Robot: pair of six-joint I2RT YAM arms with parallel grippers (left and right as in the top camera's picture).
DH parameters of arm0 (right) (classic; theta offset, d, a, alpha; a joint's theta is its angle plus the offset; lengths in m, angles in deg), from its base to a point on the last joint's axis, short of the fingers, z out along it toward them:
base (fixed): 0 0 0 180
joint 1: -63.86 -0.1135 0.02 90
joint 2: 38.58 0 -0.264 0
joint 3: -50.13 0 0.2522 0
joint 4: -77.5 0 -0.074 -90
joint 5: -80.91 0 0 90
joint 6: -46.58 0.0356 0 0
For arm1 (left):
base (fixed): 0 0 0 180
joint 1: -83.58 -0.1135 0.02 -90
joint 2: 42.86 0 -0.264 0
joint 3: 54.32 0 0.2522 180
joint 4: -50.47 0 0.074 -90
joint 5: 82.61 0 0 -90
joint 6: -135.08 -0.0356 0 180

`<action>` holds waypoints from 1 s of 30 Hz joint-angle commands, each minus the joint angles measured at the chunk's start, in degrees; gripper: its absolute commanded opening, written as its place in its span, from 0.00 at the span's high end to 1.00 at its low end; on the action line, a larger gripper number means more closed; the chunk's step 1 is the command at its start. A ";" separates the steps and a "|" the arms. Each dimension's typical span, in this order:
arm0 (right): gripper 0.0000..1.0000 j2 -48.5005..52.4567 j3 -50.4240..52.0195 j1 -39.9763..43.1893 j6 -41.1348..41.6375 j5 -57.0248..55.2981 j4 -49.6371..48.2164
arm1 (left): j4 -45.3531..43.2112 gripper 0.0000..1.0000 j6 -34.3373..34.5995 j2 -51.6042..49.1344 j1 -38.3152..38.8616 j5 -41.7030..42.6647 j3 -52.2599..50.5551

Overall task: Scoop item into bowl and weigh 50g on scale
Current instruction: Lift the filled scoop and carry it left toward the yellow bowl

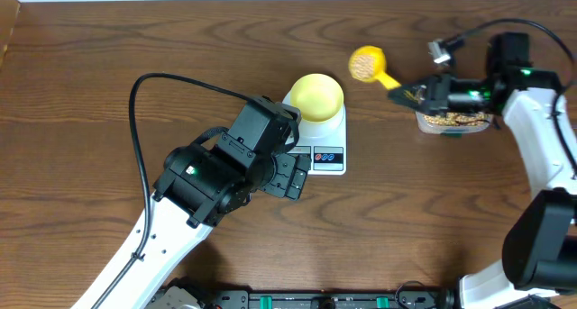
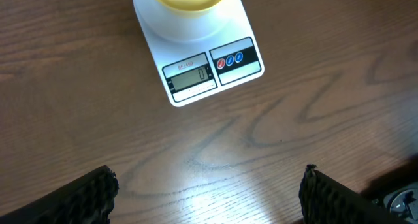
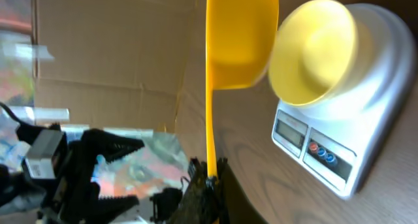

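Your left arm (image 1: 167, 232) and right arm (image 1: 544, 151) show white links, black joint housings and green lights; a black cable (image 1: 135, 102) loops from the left; its fingers (image 2: 88, 198) are ribbed.

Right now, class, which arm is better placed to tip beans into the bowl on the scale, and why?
Right. The right tool is shut on the scoop, loaded with beans, beside the bowl on the scale. The left tool hangs open and empty.
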 commanded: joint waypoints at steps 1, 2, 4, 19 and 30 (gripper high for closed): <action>0.99 0.39 -1.16 -2.84 7.06 2.40 -3.63 | 0.15 0.09 -1.20 0.72 -0.24 0.48 1.86; 0.99 0.39 -1.16 -3.67 8.24 2.43 -5.14 | 0.15 0.09 -1.20 0.72 -0.24 0.48 1.86; 0.99 0.39 -1.16 -5.01 9.42 2.40 -6.95 | 0.15 0.09 -1.20 0.72 -0.24 0.48 1.86; 0.99 0.39 -1.16 -11.85 9.11 -7.30 -9.51 | 0.15 0.09 -1.18 0.72 -0.24 0.48 1.86; 0.99 0.57 -1.14 -12.48 6.69 -14.75 -8.92 | 0.15 0.08 -1.20 0.72 -0.24 0.48 1.86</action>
